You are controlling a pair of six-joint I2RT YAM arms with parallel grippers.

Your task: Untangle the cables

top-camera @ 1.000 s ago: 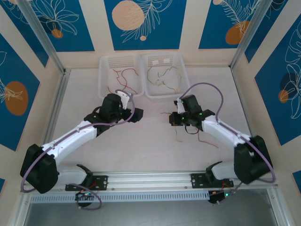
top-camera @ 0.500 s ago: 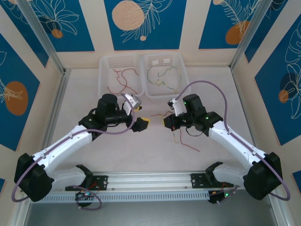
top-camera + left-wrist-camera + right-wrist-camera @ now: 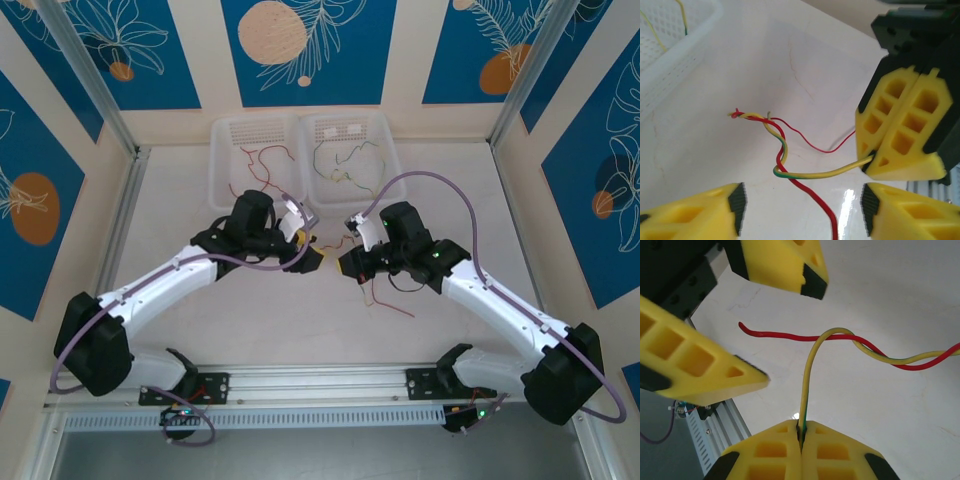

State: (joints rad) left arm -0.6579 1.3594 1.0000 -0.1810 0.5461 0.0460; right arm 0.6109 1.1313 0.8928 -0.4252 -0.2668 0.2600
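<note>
Two cables are twisted together over the table's middle: a red cable (image 3: 781,137) and a yellow-green cable (image 3: 830,174). My right gripper (image 3: 801,432) is shut on the yellow-green cable's end (image 3: 809,370). My left gripper (image 3: 802,205) faces it, open, and the red cable (image 3: 826,217) runs between its fingers without touching either pad. A thinner red wire (image 3: 810,142) lies behind them. From above, the left gripper (image 3: 314,258) and right gripper (image 3: 346,263) almost meet tip to tip, and loose cable ends (image 3: 393,305) trail on the table under the right arm.
Two white baskets stand at the back: the left basket (image 3: 222,160) holds red wires, the right basket (image 3: 385,150) yellow and green ones. A basket's wall (image 3: 675,75) is close at my left gripper's far left. An aluminium rail (image 3: 320,380) runs along the near edge.
Both arms have swung inward to the table's middle, the right one carrying the twisted cables leftward. The left gripper's jaws have narrowed around the red cable.
</note>
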